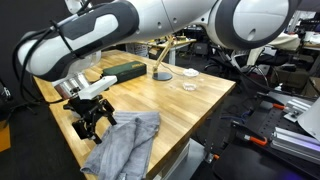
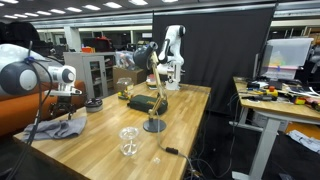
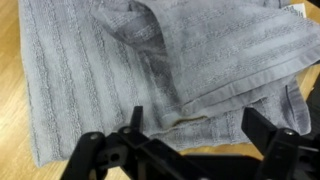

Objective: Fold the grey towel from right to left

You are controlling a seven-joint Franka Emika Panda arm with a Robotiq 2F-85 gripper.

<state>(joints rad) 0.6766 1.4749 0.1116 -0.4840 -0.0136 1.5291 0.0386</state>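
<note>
The grey towel (image 1: pixel 128 142) lies rumpled on the wooden table (image 1: pixel 180 105) near its front corner, one part folded over the rest. It also shows in an exterior view (image 2: pixel 57 128) and fills the wrist view (image 3: pixel 150 60), where a folded flap with a hem lies across the lower layer. My gripper (image 1: pixel 93 124) hangs just above the towel's edge, its black fingers (image 3: pixel 190 135) spread apart with nothing between them.
A dark green box (image 1: pixel 128 68), a thin gold-coloured stand on a round grey base (image 1: pixel 162 72) and a clear glass (image 1: pixel 189 86) sit further back on the table. A black bowl (image 2: pixel 94 103) is at the table's far edge. A small dark item (image 2: pixel 172 151) lies near the glass (image 2: pixel 128 143).
</note>
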